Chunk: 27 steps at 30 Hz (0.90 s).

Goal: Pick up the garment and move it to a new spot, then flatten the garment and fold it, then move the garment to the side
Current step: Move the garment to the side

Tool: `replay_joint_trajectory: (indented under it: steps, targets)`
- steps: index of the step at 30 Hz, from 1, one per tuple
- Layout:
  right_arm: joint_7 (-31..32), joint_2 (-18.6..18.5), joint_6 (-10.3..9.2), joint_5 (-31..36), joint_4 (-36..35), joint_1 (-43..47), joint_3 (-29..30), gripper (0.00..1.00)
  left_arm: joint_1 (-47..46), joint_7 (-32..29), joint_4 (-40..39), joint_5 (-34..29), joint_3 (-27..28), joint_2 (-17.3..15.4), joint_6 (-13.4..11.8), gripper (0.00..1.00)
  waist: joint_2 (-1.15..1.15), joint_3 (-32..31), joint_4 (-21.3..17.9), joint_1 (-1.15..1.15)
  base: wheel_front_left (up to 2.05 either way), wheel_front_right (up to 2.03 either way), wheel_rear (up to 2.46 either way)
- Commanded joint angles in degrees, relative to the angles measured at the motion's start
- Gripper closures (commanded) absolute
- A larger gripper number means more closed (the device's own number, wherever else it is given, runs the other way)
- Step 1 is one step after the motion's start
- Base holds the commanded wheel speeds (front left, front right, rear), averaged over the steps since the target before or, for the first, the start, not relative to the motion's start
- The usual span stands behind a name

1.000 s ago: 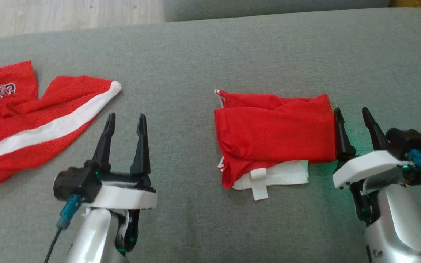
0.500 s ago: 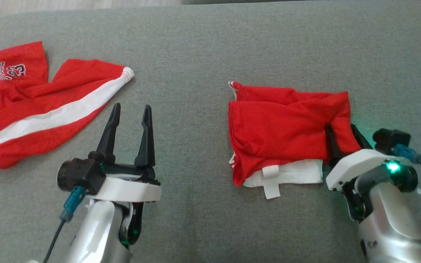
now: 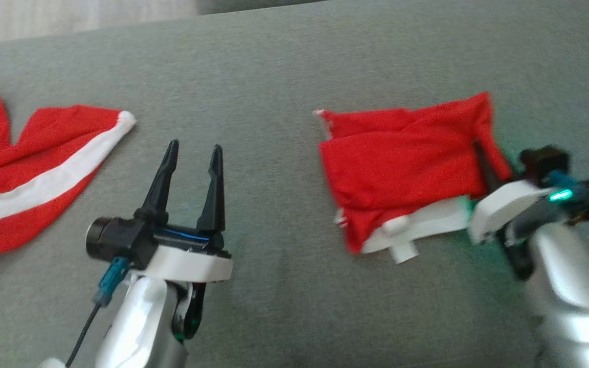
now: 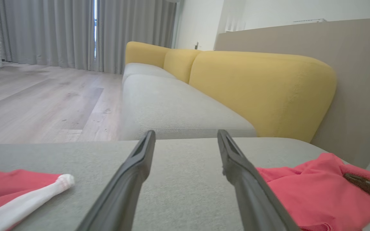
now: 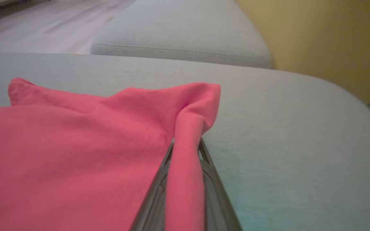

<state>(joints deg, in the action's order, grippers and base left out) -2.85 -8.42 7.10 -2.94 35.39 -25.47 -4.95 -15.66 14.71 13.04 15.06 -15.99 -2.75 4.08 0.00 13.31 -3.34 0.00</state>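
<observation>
The folded red garment [image 3: 402, 163] lies on the grey cushion [image 3: 274, 76], a white layer and a short white tab showing along its near edge. The right gripper [image 3: 484, 156] is at the garment's right edge with its two dark fingers pressed together on a fold of the red cloth. In the right wrist view the fabric is pinched between them and bunches up in a ridge above the tips. That right-hand corner stands raised off the cushion; the rest of the garment rests flat.

The left gripper [image 3: 194, 149] hangs over bare cushion to the left of the folded garment, well apart from it. Its jaws are spread wide and hold nothing. Farther left of the folded garment, past the left gripper, lies a second red garment [image 3: 44, 168] with a white stripe, loosely spread out.

Beyond the folded garment are another grey seat cushion [image 4: 178, 109], a yellow backrest [image 4: 262, 86] and a pale wooden floor [image 4: 43, 96].
</observation>
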Motion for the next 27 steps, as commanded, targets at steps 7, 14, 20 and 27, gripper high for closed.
replay_joint_trajectory:
  steps: [7, 14, 20, 27]
  targets:
    - [0.55, -14.68, 0.39, -2.42, -2.61, -5.26, -3.24, 1.0, -5.51, 0.29, -2.55, 0.03, -1.51, -0.13, -0.08, 0.0, 0.0, 2.29, -3.23, 0.0, 0.0, 0.0, 0.0]
    - [-0.74, -23.46, 0.39, -4.76, 2.0, -8.4, -3.29, 1.0, -6.75, 0.29, -2.36, -0.43, -2.38, -0.13, -0.15, 0.0, 0.0, 4.5, -2.42, 0.0, 0.0, 0.0, 0.0]
    - [-2.62, -27.22, 0.39, -5.3, 6.85, -11.43, -2.89, 1.0, -7.42, 0.29, -2.37, -0.98, -1.85, -0.13, 0.15, 0.0, 0.0, 6.14, -1.42, 0.0, 0.0, 0.0, 0.0]
    - [-4.91, -29.18, 0.39, -3.8, 12.96, -15.33, -1.18, 1.0, -8.08, 0.29, -2.61, -1.05, -1.76, -0.13, 0.27, 0.0, 0.0, 7.22, -0.45, 0.0, 0.0, 0.0, 0.0]
